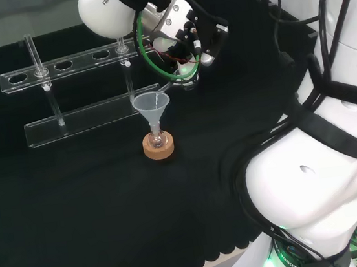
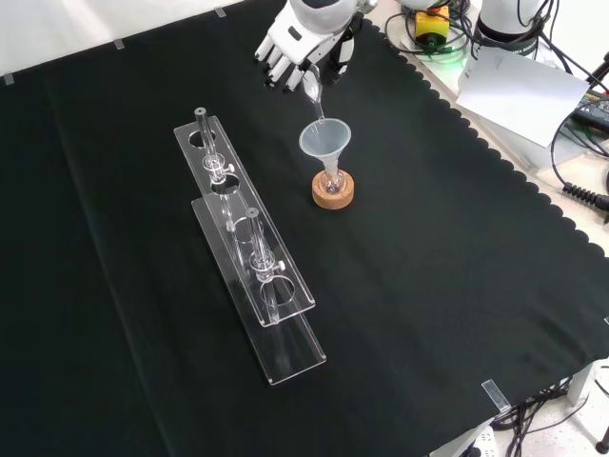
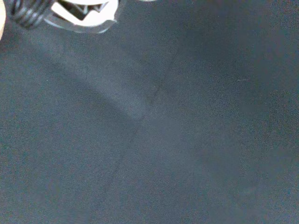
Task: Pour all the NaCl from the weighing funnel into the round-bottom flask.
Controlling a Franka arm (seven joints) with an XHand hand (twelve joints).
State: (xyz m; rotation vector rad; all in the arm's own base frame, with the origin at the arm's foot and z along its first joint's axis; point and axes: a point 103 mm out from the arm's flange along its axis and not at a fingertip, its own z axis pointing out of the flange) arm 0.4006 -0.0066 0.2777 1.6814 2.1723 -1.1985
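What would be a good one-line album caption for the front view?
The hand tips a clear weighing funnel over the funnel in a flask on a cork ring.

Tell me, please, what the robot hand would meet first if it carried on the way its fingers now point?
Probably the bare black cloth: the robot hand points aslant, off to the side of the funnel on the flask, holding the weighing funnel above its mouth. Depth is uncertain.

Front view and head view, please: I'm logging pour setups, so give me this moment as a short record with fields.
hand: curled round the weighing funnel, above the cloth
weighing funnel: tilted, spout down over the clear funnel
clear funnel: upright in the flask's neck
flask: small, on a cork ring
rack: clear tube rack, left of the flask in the front view
NaCl: cannot tell
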